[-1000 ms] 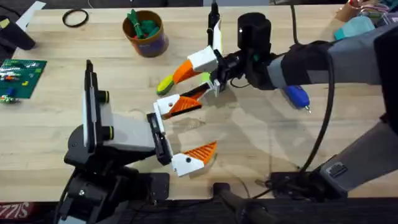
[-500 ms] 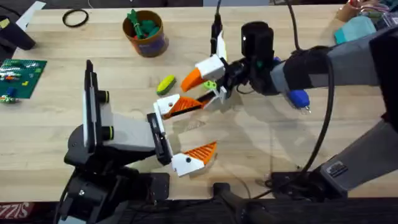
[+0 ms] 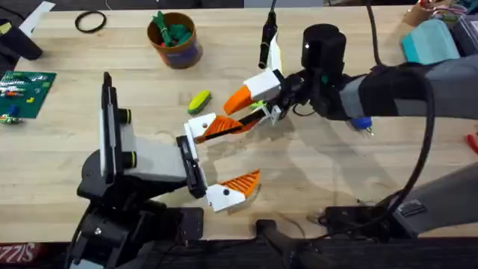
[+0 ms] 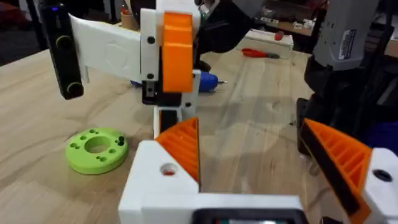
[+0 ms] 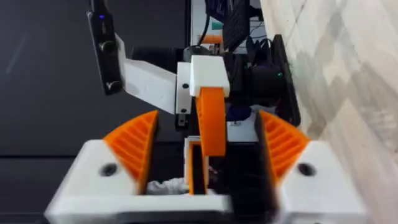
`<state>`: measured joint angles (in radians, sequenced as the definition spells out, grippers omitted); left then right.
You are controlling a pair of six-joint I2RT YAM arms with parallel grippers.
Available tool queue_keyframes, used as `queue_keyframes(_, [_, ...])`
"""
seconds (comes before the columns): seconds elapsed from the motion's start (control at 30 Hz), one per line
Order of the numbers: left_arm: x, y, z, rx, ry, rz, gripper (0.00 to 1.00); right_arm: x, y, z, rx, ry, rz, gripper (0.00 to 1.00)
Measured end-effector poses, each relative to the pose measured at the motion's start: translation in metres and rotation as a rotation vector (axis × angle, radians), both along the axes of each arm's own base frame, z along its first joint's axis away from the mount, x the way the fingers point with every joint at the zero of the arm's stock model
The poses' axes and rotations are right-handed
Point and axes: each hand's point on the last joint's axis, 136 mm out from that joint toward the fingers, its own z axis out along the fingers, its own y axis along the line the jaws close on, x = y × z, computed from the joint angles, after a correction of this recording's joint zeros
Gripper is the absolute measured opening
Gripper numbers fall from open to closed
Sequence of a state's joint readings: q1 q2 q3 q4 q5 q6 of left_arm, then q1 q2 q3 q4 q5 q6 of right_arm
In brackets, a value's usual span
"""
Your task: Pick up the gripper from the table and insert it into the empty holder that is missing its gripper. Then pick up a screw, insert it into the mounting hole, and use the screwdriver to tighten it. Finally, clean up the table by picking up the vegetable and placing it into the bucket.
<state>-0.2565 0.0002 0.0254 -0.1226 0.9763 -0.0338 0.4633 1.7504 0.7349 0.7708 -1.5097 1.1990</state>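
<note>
Non-task clutter, overhead view: black ring (image 3: pixel 90 22) lying flat at upper left, well apart from the rest. Green circuit board (image 3: pixel 22 93) at the left edge, with small coloured parts on it. White flat piece (image 3: pixel 36 16) angled in the top-left corner next to a dark object (image 3: pixel 16 45) at the edge, can't tell what that is. Teal block (image 3: pixel 432 42) at upper right with some colourful items (image 3: pixel 439 10) behind it in the corner, too small to identify. Red item (image 3: pixel 473 142) just poking in at the right edge. Left wrist view: green disc (image 4: pixel 96 149) with a centre hole and small holes around it, flat on the wood, left of centre; red tool-like object (image 4: pixel 260 54) farther back near a white box (image 4: pixel 268 41).
</note>
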Motion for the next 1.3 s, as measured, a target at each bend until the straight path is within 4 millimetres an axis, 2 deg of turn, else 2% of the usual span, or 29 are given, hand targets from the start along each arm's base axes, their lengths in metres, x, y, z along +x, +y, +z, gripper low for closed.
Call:
queue_keyframes(0.03, [0.0, 0.0, 0.0, 0.0, 0.0, 0.0, 0.988, 0.0, 0.0, 0.0, 0.001, -0.003, 0.0, 0.758])
queue_keyframes(0.17, [0.0, 0.0, 0.0, 0.001, -0.003, 0.0, 0.986, 0.0, 0.0, 0.0, -0.002, 0.002, -0.001, 0.162])
queue_keyframes(0.2, [0.0, 0.0, 0.0, 0.002, -0.009, -0.001, 0.986, 0.0, 0.0, -0.001, -0.004, 0.006, -0.003, 0.05])
queue_keyframes(0.27, [0.0, 0.0, 0.0, 0.003, -0.009, 0.0, 0.986, 0.0, 0.0, -0.002, -0.007, 0.011, -0.004, 0.01])
queue_keyframes(0.77, [0.006, 0.003, 0.0, 0.001, 0.001, 0.037, 0.986, 0.005, 0.01, -0.005, -0.02, -0.024, -0.055, 0.007])
queue_keyframes(0.87, [0.004, 0.002, 0.0, 0.001, -0.002, 0.026, 0.986, 0.004, 0.014, -0.007, -0.026, -0.028, -0.062, 0.252])
queue_keyframes(0.93, [0.003, 0.001, 0.0, 0.001, -0.002, 0.016, 0.986, 0.001, 0.018, -0.008, -0.029, -0.029, -0.055, 0.354])
queue_keyframes(1.2, [0.001, 0.001, 0.0, 0.0, -0.002, 0.007, 0.986, 0.001, 0.019, -0.009, -0.035, -0.03, -0.064, 0.538])
queue_keyframes(1.3, [0.001, 0.0, 0.0, 0.0, -0.002, 0.004, 0.986, 0.001, 0.02, -0.009, -0.036, -0.03, -0.065, 0.653])
